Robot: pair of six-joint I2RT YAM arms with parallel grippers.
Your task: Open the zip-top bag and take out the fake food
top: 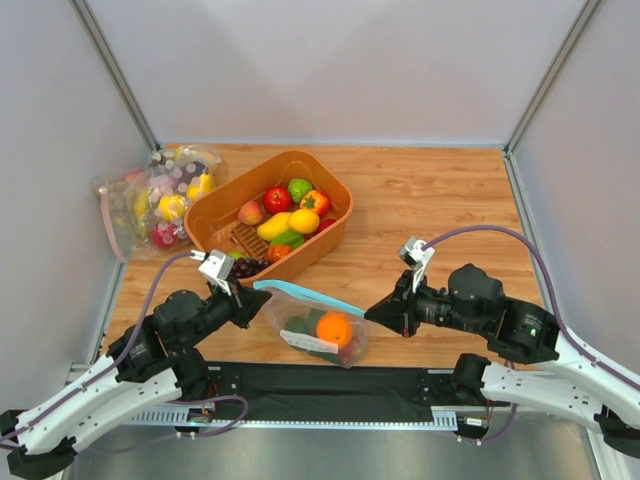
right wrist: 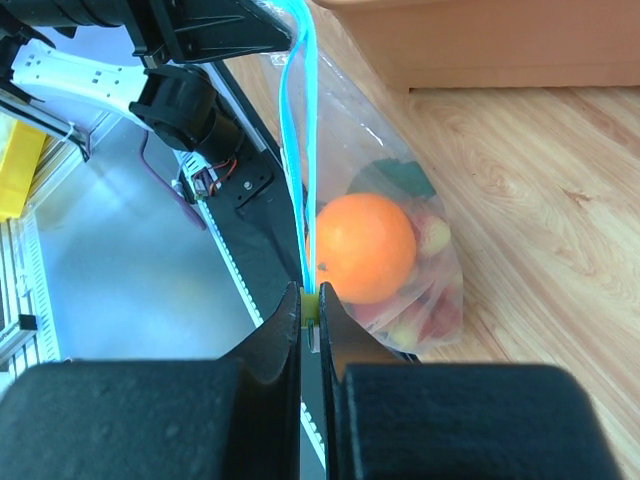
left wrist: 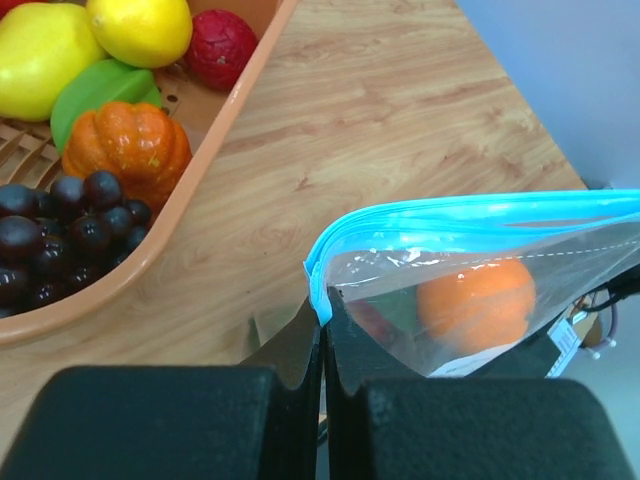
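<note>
The zip-top bag (top: 300, 312) hangs stretched between my two grippers just above the table's near edge, teal zip strip (top: 305, 293) on top. Inside it show a round orange (top: 334, 329), something dark green and small red pieces. My left gripper (top: 252, 305) is shut on the bag's left corner; in the left wrist view its fingertips (left wrist: 324, 318) pinch the end of the strip (left wrist: 470, 215), with the orange (left wrist: 475, 305) behind. My right gripper (top: 372, 314) is shut on the bag's right end, where a small yellow slider (right wrist: 311, 300) sits between the tips beside the orange (right wrist: 364, 247).
An orange basket (top: 335, 190) with produce stands behind the bag, purple grapes (top: 248, 267) at its near corner. Clear bags with pink strips (top: 160, 195) lie at the back left by the wall. A black mat (top: 330, 385) runs along the near edge.
</note>
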